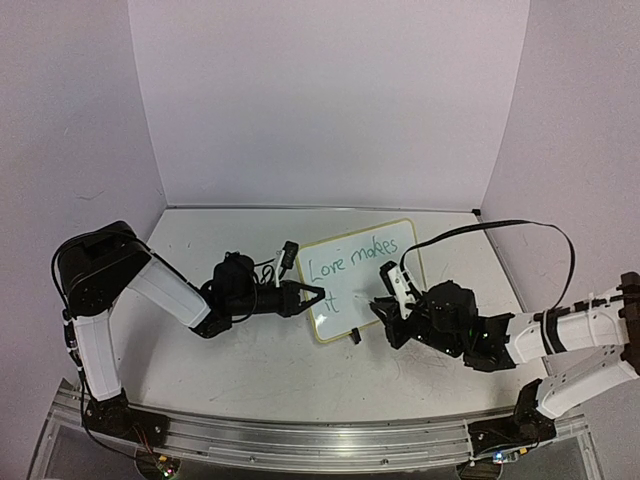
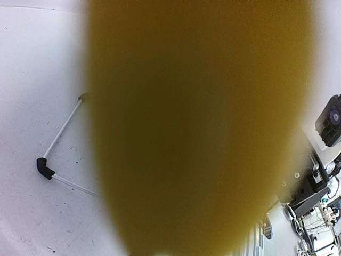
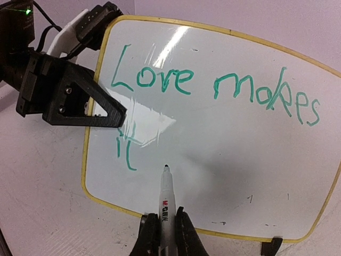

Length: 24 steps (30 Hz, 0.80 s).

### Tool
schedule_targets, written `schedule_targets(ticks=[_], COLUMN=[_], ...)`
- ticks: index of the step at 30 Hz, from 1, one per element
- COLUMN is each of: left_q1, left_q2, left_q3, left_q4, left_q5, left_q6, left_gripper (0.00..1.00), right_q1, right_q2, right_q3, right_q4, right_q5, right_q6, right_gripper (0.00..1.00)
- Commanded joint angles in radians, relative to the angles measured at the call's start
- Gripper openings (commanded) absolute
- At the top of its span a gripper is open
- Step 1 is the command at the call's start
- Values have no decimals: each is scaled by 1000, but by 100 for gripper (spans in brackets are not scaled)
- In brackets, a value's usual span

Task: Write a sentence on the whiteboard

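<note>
The whiteboard (image 1: 372, 262) leans back at the table's middle on black clip feet (image 3: 272, 246). It has a yellow frame and "Love makes it" in green (image 3: 160, 80). My left gripper (image 1: 318, 295) is shut on the board's left edge, and one black finger (image 3: 114, 113) lies over its front. My right gripper (image 3: 165, 217) is shut on a white marker (image 3: 166, 200) in front of the board. The marker's dark tip (image 3: 167, 168) sits at the board's surface just right of "it". A blurred yellow mass (image 2: 197, 128) fills the left wrist view and hides that gripper's fingers.
White walls close the table on three sides. A black cable (image 1: 520, 225) arcs from the right arm over the board's right corner. A thin white rod with a black elbow (image 2: 45, 168) shows at the left of the left wrist view. A metal rail (image 1: 320, 440) runs along the near edge.
</note>
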Motion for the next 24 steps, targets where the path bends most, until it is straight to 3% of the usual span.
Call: schedule_targets(ticks=[1, 24], left_q1=[32, 31], left_q2=[28, 40], left_q3=[-7, -10], left_q4=[-51, -51], left_q5=[-51, -48], left_q6=[-47, -32], left_gripper=[0, 0], right_q1=[4, 4], right_q2=[43, 176], right_q3=[82, 165], right_q4=[34, 65], right_q5=[58, 90], right_q6=[-4, -11], right_gripper=[0, 0])
